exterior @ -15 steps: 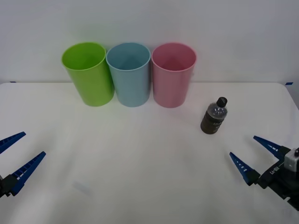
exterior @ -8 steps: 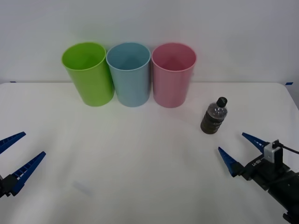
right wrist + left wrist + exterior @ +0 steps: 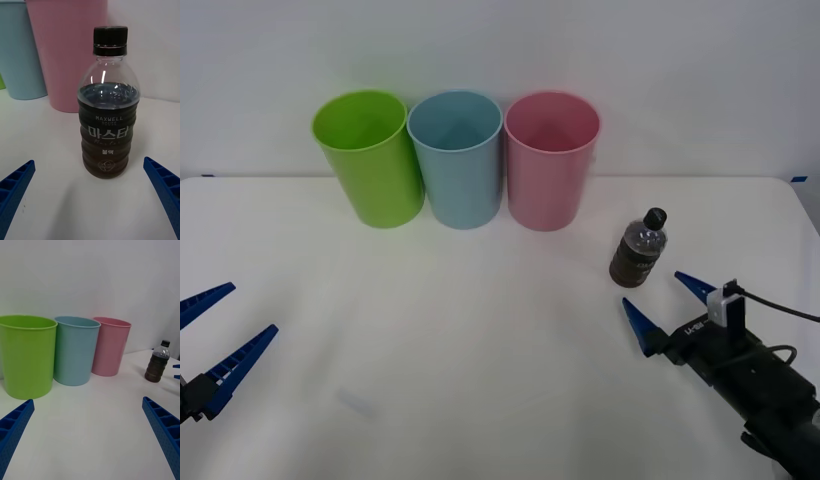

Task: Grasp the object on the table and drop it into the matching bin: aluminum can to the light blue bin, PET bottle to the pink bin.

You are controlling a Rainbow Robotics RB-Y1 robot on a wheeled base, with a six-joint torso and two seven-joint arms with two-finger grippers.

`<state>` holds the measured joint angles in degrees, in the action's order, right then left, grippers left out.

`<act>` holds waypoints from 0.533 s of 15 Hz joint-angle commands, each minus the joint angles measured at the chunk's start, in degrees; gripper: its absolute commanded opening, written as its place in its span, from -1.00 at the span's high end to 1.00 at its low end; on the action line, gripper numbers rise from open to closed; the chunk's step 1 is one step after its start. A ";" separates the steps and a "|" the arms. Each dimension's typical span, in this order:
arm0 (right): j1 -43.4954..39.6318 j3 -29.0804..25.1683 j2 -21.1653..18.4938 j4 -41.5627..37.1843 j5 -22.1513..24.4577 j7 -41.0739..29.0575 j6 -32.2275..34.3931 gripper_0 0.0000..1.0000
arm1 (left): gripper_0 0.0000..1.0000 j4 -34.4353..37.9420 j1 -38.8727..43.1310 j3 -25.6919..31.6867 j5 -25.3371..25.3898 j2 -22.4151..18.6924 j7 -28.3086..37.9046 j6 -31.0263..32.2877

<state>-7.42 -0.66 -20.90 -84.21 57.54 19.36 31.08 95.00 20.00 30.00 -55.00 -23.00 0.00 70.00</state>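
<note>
Front view: the PET bottle (image 3: 639, 248) stands upright on the white surface (image 3: 480, 330), right of the pink bin (image 3: 551, 160) and apart from it. Right end effector (image 3: 670, 300) sits just in front of the bottle, fingers spread wide, nothing between them, no contact. From its wrist camera the bottle (image 3: 108, 108) stands centred between the two blue fingers (image 3: 163, 187). Left end effector (image 3: 210, 335) waits open, well apart at the near left edge. Light blue bin (image 3: 456, 158) stands beside the pink one.
</note>
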 commanded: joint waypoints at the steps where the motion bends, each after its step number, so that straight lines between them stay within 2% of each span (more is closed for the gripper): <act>1: 1.35 0.83 0.95 0.01 1.17 -0.02 -3.30 -1.00 | -1.00 0.00 0.00 0.00 0.00 0.00 0.00 0.00; 8: 4.87 4.35 1.48 0.10 1.35 0.06 -12.71 -1.00 | -1.00 0.00 0.00 0.00 0.00 0.00 0.00 0.00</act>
<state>-2.93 3.35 -19.47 -84.17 58.87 19.37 19.17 95.00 20.00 30.00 -55.00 -23.00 0.00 70.00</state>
